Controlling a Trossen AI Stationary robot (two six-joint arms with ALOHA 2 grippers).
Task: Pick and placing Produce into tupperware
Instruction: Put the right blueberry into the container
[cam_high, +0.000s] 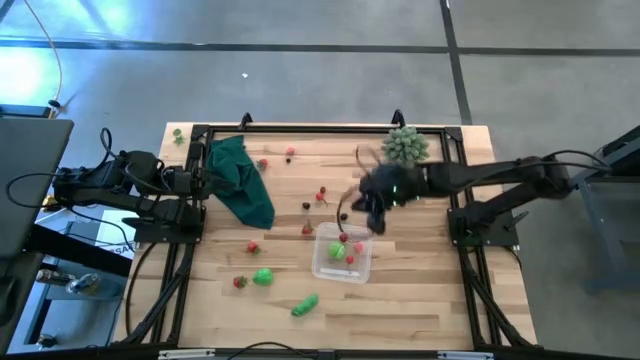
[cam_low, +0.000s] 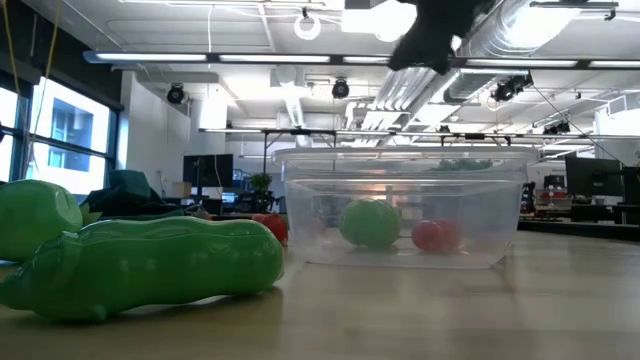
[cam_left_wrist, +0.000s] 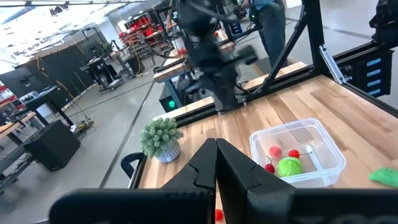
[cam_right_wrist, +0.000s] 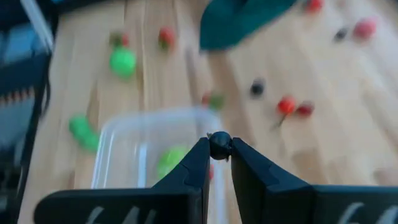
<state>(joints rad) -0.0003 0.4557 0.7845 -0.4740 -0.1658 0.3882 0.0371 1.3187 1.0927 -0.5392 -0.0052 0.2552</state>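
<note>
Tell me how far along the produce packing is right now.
Partly done. The tupperware already holds a green piece and a couple of red ones. In hand: the right gripper, above the container's edge, is shut on a small dark berry. Left to do: red berries and green pieces lie scattered on the table. The left gripper waits shut near the dark green cloth.

Clear tupperware (cam_high: 342, 256), scattered produce (cam_high: 262, 277)

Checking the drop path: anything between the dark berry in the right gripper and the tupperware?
Nothing visible. The right gripper is shut on a small dark berry, above the tupperware's far rim. The tupperware is open on top, with a green piece and red ones inside, leaving room.
</note>
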